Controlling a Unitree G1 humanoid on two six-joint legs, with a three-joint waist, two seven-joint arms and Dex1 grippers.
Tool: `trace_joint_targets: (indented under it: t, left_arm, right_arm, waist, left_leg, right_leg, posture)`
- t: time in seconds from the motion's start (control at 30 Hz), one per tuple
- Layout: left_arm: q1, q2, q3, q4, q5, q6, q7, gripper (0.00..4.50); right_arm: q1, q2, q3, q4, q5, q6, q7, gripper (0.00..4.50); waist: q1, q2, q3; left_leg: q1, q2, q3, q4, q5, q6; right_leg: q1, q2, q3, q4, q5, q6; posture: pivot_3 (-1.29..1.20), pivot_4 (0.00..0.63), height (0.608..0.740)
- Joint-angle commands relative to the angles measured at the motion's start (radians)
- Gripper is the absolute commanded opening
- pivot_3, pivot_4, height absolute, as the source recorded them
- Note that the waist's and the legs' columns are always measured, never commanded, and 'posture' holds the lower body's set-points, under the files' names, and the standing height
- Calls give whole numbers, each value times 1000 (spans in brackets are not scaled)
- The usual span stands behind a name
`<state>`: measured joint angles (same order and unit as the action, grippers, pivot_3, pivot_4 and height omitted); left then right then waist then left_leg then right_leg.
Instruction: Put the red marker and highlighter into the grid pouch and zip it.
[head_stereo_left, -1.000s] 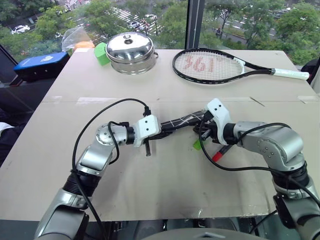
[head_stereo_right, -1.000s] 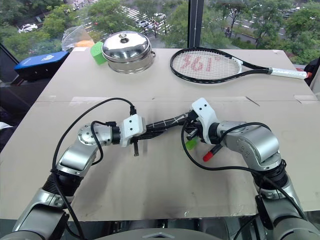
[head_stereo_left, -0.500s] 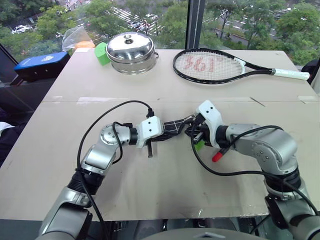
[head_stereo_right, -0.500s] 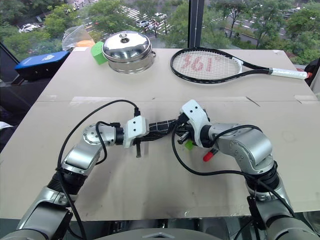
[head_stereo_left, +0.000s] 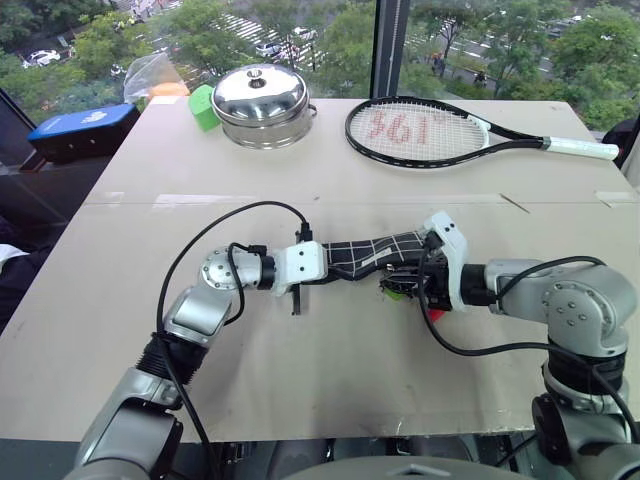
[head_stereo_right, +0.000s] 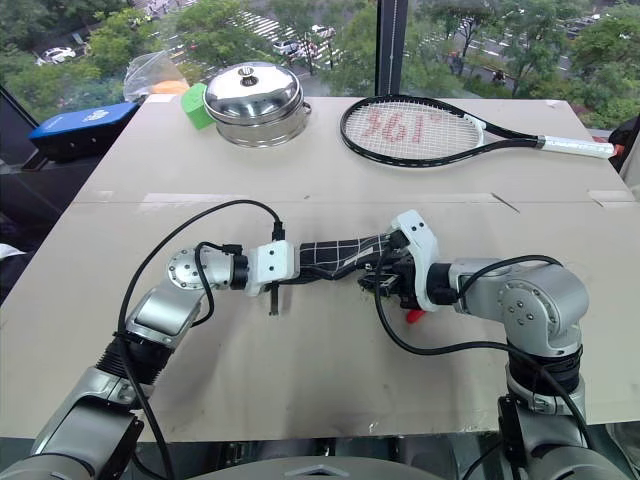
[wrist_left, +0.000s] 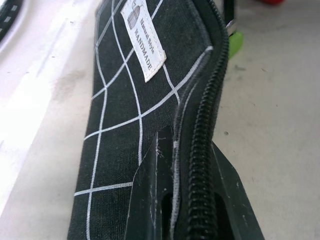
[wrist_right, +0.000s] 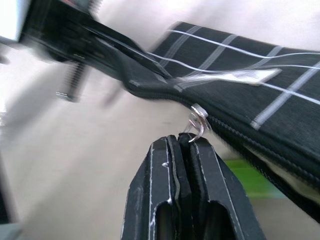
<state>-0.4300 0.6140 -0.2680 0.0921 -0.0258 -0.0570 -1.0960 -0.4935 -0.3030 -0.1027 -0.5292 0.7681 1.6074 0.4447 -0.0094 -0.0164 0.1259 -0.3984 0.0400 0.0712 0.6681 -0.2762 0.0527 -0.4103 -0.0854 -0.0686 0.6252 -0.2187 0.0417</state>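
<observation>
- Desk (head_stereo_left: 300, 390): a pale, matte cardboard-like top with a seam running across it just behind the grid pouch; broad bare surface lies on the near side of the pouch and to both sides of it, out to the near edge.
- Grid pouch (head_stereo_left: 375, 253): flat black fabric crossed by thin white lines, with a small white woven label (wrist_left: 144, 40) and a coarse black zipper along its edge; it is stretched lengthwise between the two grippers, near the middle of the desk.
- Left gripper (wrist_left: 192, 165): its black fingers are clenched on the zipper edge at the pouch's left end, the zip teeth running between them.
- Right gripper (wrist_right: 179, 145): its fingers are pressed together at the pouch's right end, pinching the zipper pull just under its small metal ring (wrist_right: 198, 120).
- Highlighter (head_stereo_left: 398, 290): a bright green bit shows just beside the pouch's right end, under the right gripper; whether it is inside the pouch I cannot tell.
- Red marker (head_stereo_right: 413, 316): a red tip peeks out just below the right gripper, near the pouch's right end.
- Well behind the pouch, at the desk's far edge, stand a shiny round steel pot (head_stereo_left: 261, 105) with a lid, a green block (head_stereo_left: 203, 106) beside it, and a black-framed tennis racket (head_stereo_left: 430, 130) with a white grip.
</observation>
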Motion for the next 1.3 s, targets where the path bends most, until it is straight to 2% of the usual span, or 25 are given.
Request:
trace_joint_targets:
  t: [0.03,0.3,0.5,0.7,0.9,1.3]
  left_arm:
    - [-23,-14,-21,-3,26,-32,7,0]
    - [-29,-40,-40,-3,64,-39,37,0]
    - [-38,-44,-28,19,65,-22,52,0]
    - [-39,-72,-10,-15,16,77,56,0]
    - [-30,-88,2,-59,-14,166,67,0]
    - [-31,-125,31,-115,-64,317,117,0]
  right_arm:
    - [15,51,-70,9,117,7,-8,43]
    - [35,202,-169,79,262,7,-202,43]
    - [68,221,-208,98,375,7,-336,43]
    - [90,225,-228,99,413,7,-445,43]
    - [90,225,-228,89,431,7,-495,43]
    - [74,184,-187,71,440,7,-498,43]
  waist:
    - [1,0,0]
    - [0,0,0]
    - [-1,0,0]
    - [-2,0,0]
    - [-2,0,0]
    - [-1,0,0]
  left_leg:
    - [0,0,0,0,0,0]
    - [0,0,0,0,0,0]
    - [0,0,0,0,0,0]
    - [0,0,0,0,0,0]
    - [0,0,0,-1,0,0]
    - [0,0,0,-1,0,0]
  right_leg:
    - [0,0,0,0,0,0]
    - [0,0,0,0,0,0]
    - [0,0,0,0,0,0]
    - [0,0,1,0,0,0]
    - [0,0,1,0,0,0]
    - [0,0,1,0,0,0]
  posture:
    - [0,150,740]
    - [0,150,740]
    - [0,150,740]
    - [0,150,740]
    - [0,150,740]
    - [0,150,740]
